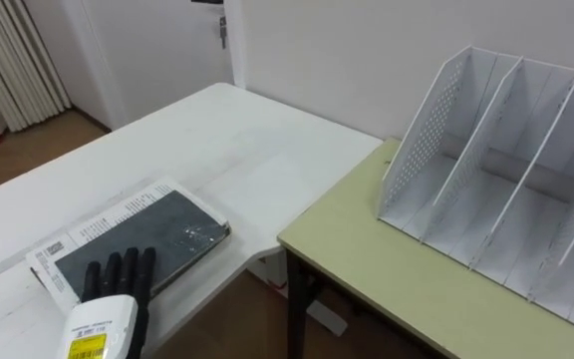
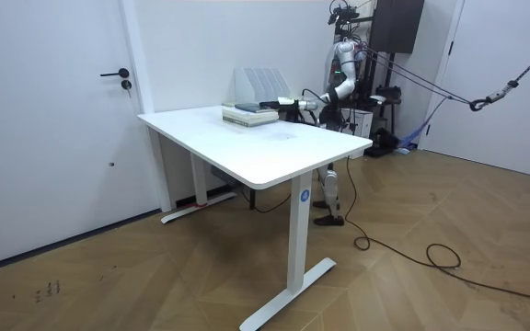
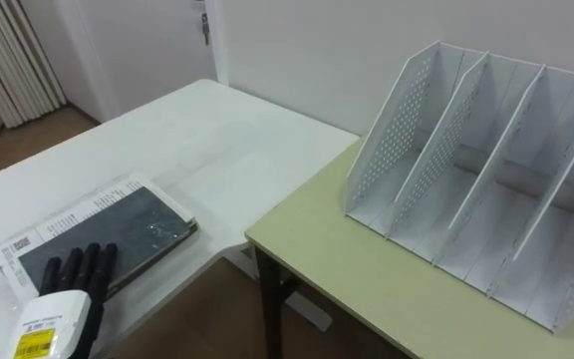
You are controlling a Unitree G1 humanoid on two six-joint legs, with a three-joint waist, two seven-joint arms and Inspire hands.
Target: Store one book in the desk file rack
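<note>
The dark-covered book (image 1: 143,234) is being rested flat near the near edge of the white table (image 1: 217,150), on what seems a paler printed item beneath it. It is being touched at its near end by the left hand (image 1: 118,279), whose fingers are being laid straight across the cover, with nothing clasped. The file rack (image 1: 486,189) is being seen well apart to the right, on the green desk (image 1: 367,259). With no edge gripped, the book is likely being risked: it could be pushed off into the gap between the tables, or the lower item dragged along.
</note>
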